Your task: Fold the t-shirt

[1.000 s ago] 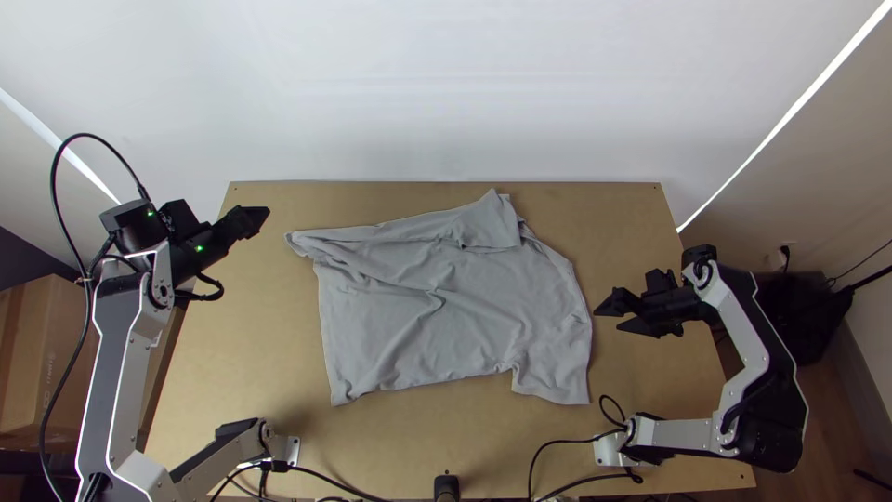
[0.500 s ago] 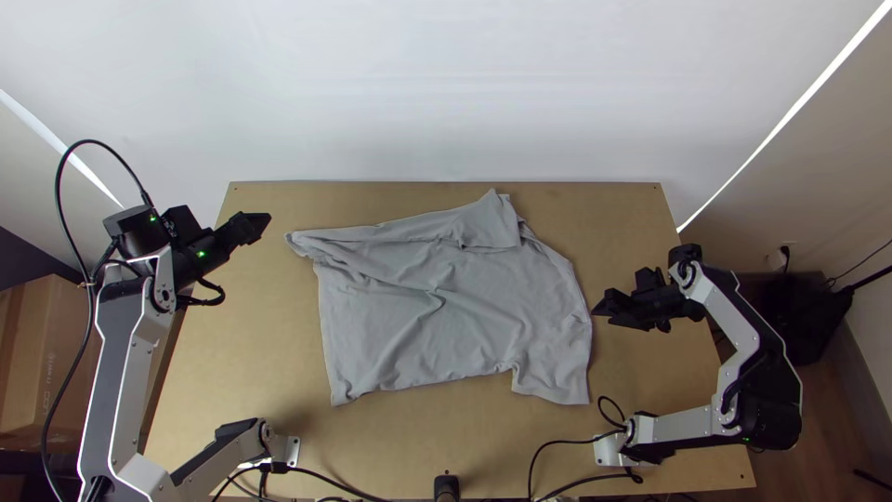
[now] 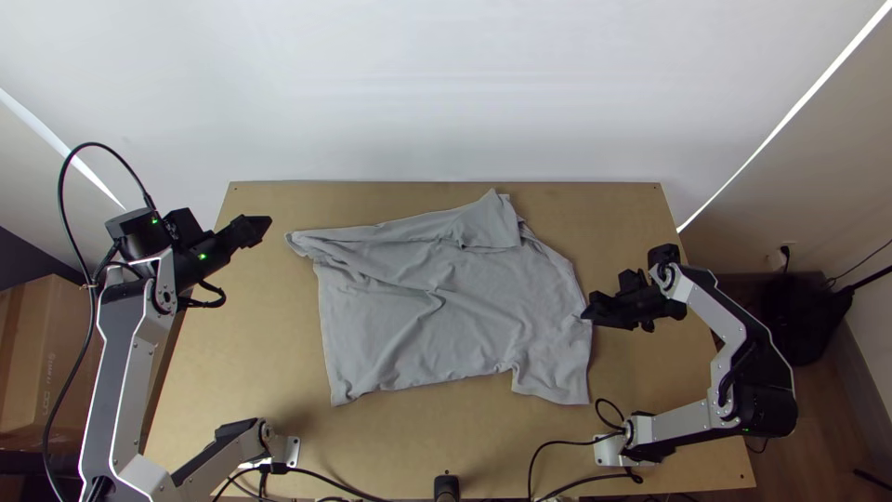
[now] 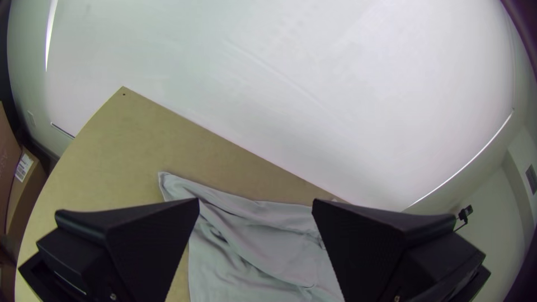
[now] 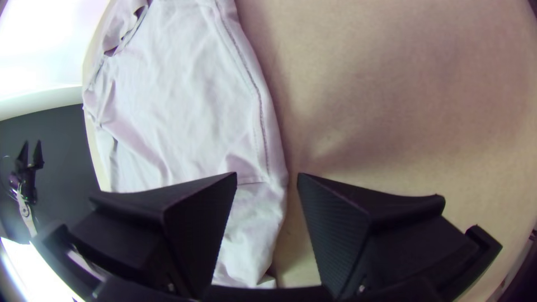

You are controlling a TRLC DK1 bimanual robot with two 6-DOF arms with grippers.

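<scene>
Grey t-shirt (image 3: 446, 316), qty. 1: laid out w/ wrinkles, ctr. of wooden surface (image 3: 242, 372), flap turned over at far edge.
L gripper (image 3: 264, 224): fingers apart, released; near shirt's far L corner.
R gripper (image 3: 589, 310): fingers apart, released; at shirt's R edge, contact can't tell.

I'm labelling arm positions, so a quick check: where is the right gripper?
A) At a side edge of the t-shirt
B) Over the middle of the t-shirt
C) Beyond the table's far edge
A: the side edge of the t-shirt shows between the right gripper's open fingers.
</scene>
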